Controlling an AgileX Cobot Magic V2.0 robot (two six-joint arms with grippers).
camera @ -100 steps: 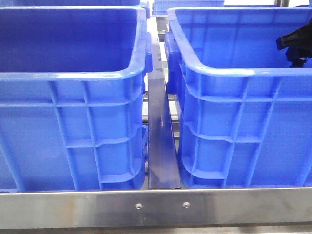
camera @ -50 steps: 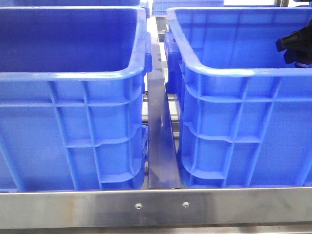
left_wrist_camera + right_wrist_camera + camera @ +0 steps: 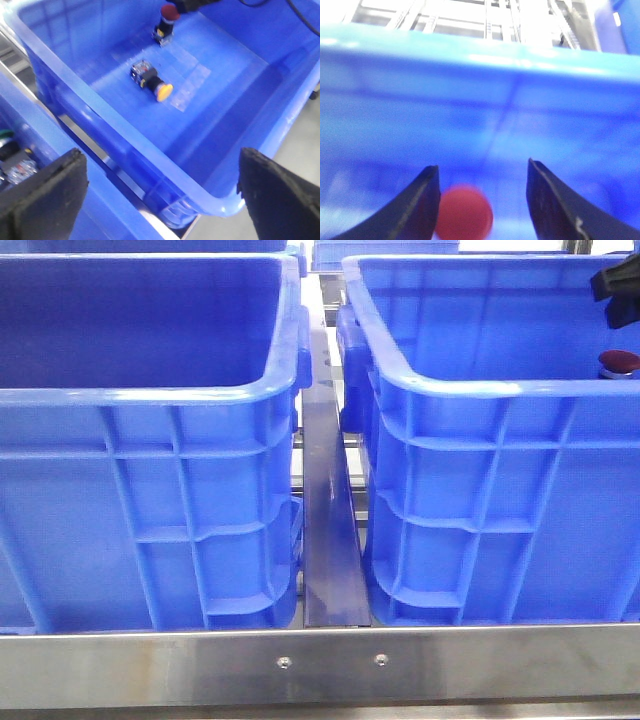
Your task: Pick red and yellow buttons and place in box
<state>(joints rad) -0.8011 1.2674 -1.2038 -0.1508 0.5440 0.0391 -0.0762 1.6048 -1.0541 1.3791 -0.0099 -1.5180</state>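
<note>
Two look-alike blue crates stand side by side on a steel frame (image 3: 330, 665). Inside the right-hand box (image 3: 480, 390), the red button (image 3: 167, 21) stands upright on its cap-up body near a far wall, and the yellow button (image 3: 152, 81) lies on its side near the floor's middle. The right gripper (image 3: 482, 200) hovers above the red button, jaws parted and empty. The left gripper (image 3: 160, 195) hangs over the box's rim, jaws spread wide, holding nothing.

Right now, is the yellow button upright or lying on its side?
On its side. In the left wrist view the yellow button lies flat on the floor of the blue crate, cap pointing sideways.
</note>
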